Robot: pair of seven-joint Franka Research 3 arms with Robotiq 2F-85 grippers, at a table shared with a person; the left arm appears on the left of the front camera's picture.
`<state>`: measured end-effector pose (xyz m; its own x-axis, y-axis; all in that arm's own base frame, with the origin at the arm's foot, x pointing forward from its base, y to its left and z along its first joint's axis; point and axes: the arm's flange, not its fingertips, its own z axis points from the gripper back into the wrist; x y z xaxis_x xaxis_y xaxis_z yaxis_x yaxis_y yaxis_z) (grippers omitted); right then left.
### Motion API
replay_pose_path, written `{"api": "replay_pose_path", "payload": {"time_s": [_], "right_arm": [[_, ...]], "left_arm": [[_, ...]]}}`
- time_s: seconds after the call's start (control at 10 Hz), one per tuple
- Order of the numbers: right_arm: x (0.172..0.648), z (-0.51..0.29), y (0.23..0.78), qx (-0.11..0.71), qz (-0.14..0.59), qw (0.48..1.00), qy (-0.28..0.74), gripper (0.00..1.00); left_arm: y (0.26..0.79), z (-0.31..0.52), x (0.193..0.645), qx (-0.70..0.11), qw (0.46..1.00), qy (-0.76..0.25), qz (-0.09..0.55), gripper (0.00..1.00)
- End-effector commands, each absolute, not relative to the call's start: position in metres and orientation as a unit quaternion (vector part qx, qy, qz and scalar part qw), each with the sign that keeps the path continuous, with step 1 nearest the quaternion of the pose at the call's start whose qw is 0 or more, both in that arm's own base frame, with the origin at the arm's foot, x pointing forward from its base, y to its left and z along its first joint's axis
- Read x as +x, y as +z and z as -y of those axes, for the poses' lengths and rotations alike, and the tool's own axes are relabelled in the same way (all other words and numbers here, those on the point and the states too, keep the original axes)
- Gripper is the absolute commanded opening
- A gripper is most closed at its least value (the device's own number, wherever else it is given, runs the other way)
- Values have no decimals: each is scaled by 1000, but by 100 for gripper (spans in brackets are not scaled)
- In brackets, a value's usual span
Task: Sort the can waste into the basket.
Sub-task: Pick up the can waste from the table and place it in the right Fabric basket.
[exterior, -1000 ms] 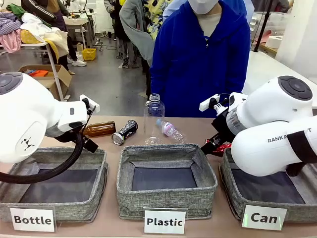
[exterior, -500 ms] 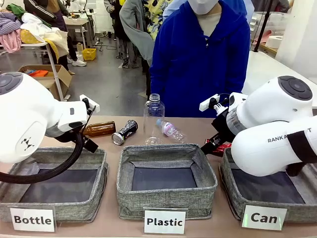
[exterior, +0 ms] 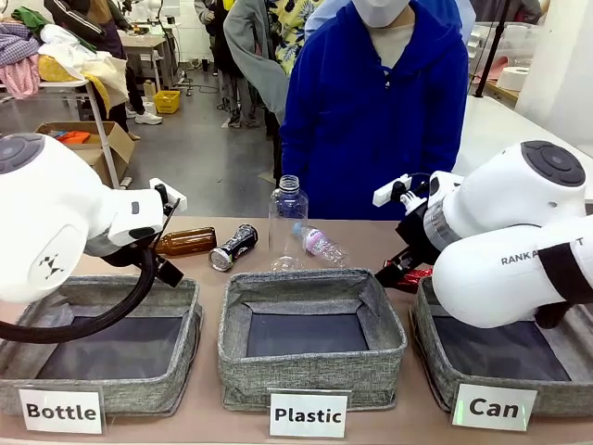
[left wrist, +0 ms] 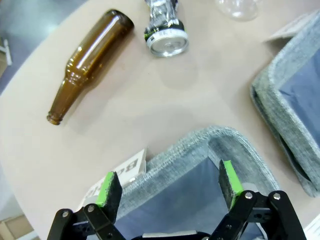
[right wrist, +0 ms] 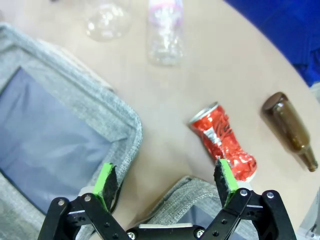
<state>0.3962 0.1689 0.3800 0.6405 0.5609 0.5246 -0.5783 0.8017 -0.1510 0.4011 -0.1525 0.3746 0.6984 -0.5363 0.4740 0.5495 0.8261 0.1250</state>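
With my right gripper point(right wrist: 165, 177) spread and empty over the far rim of the square grey woven "Can" basket point(exterior: 556, 397), I'd turn it to straddle the crushed shiny red can point(right wrist: 223, 144) lying on the surface point(right wrist: 165, 110) just beyond that basket, then pinch across its width.

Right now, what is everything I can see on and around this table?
Baskets: three, grey, front row: Bottle basket, Plastic basket, Can basket.
Cans: two, lying behind the baskets: black can, crushed red can.
Glass bottles: two, brown, lying: left bottle beside the black can, right bottle near the red can.
Plastic bottles: two, clear, mid-table: upright bottle, lying bottle.
Person: one, blue top, far side.
Robot arms: two, white: left arm, right arm; jaws black, green pads, open.
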Motion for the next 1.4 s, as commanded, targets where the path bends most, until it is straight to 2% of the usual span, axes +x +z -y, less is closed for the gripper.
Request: {"api": "replay_pose_path", "payload": {"time_s": [0.0,0.1,0.2,0.3,0.5,0.6,0.7,0.8,0.9,1.3], "right_arm": [[373,-160,437,57,316,899,299,100],[355,-154,465,78,327,906,257,100],[324,-136,487,142,324,902,247,100],[309,-111,488,206,311,889,267,100],[290,-37,474,287,317,880,207,100],[290,3,458,336,304,879,147,100],[293,28,442,364,286,880,102,100],[299,41,428,352,276,894,30,100],[342,-2,517,346,299,877,149,100],[342,-2,517,346,299,877,149,100]], "left_arm": [[441,162,379,-31,944,-280,170,100],[469,163,372,-27,955,-250,156,100],[506,157,365,1,965,-224,140,100],[525,155,383,20,973,-205,99,100],[580,166,438,33,994,-98,-32,100],[599,188,478,11,996,1,-86,100],[604,206,511,-9,990,59,-129,100],[572,144,419,43,995,-85,-6,100],[572,144,419,43,995,-85,-6,100],[572,144,419,43,995,-85,-6,100]]}}
